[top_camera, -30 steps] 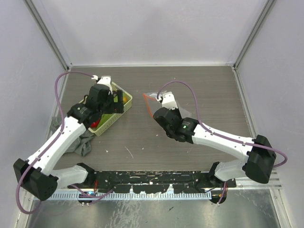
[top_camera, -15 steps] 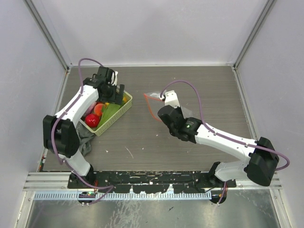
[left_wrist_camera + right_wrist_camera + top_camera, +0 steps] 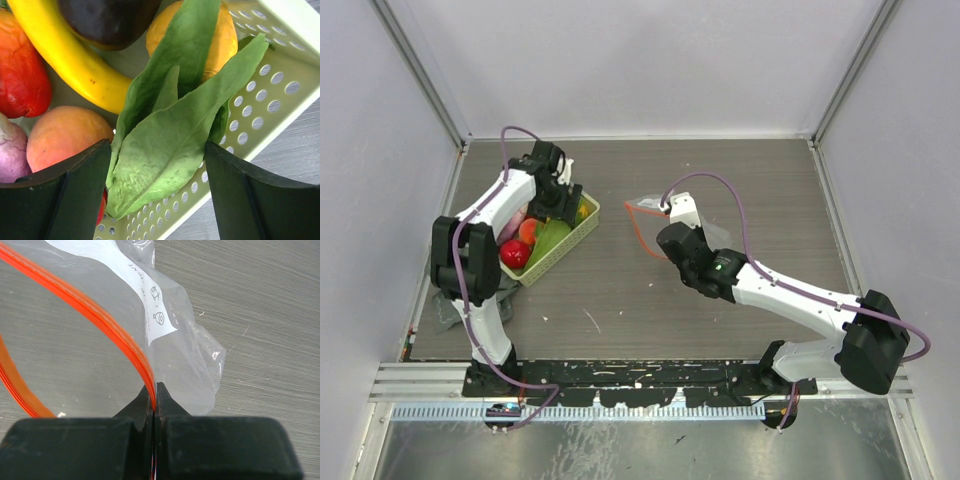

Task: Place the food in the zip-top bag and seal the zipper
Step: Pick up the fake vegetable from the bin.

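My left gripper point(image 3: 157, 192) is open, its jaws straddling a large green leaf point(image 3: 185, 125) in the yellow-green mesh basket point(image 3: 563, 247). Beside the leaf lie a yellow banana point(image 3: 70, 60), a dark brown piece point(image 3: 107, 20), an orange piece point(image 3: 222, 42), red point(image 3: 20, 80), peach point(image 3: 62, 142) and pink-purple point(image 3: 10, 155) pieces. In the top view the left gripper point(image 3: 556, 203) hovers over the basket. My right gripper point(image 3: 153, 390) is shut on the red-orange zipper point(image 3: 100, 320) of the clear zip-top bag point(image 3: 175, 355), holding its mouth open. The bag point(image 3: 645, 212) lies at the table's middle.
A grey cloth point(image 3: 445, 308) lies at the table's left edge beside the left arm. Metal frame posts stand at the back corners. Bare wood-grain table point(image 3: 760, 180) lies to the right and back of the bag.
My left arm has moved down over the basket, and the gripper now sits low above the leaf. The right gripper has kept its hold on the bag, shifting slightly right.
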Controlling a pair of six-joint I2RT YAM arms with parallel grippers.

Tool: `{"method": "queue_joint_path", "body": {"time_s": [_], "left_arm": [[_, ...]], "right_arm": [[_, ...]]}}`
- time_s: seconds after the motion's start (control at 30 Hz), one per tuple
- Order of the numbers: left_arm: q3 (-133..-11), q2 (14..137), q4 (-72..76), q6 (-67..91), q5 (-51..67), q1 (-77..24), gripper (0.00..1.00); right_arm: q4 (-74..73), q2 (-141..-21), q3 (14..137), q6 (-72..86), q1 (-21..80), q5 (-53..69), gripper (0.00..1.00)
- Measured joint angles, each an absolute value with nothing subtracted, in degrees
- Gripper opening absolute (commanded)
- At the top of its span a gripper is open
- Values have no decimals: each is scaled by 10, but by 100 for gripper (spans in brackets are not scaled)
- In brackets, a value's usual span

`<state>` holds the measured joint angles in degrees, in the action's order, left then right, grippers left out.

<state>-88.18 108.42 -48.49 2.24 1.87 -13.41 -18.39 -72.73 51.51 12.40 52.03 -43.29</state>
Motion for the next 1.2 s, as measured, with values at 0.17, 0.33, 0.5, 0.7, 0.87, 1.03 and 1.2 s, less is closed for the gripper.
{"method": "queue_joint_path", "body": {"time_s": [0.17, 0.33, 0.5, 0.7, 0.87, 1.03, 1.2], "left_arm": [[-891, 1113, -494, 18, 35, -132, 75], [-900, 1141, -500, 18, 57, -131, 75], [-912, 1161, -511, 18, 74, -131, 66], [-918, 1175, -527, 19, 80, -131, 33], [-918, 1167, -535, 18, 80, -131, 9], [-918, 1117, -539, 19, 78, -131, 8], [-918, 1052, -539, 23, 67, -131, 5]], "right_arm": [[-175, -727, 512, 124, 520, -427, 0], [-175, -727, 510, 123, 519, -425, 0], [-171, -727, 508, 123, 516, -422, 0], [-167, -727, 507, 123, 515, -421, 0], [-167, -727, 505, 123, 515, -421, 0], [-167, -727, 505, 124, 515, -421, 0], [-168, -727, 505, 124, 515, -422, 0]]}}
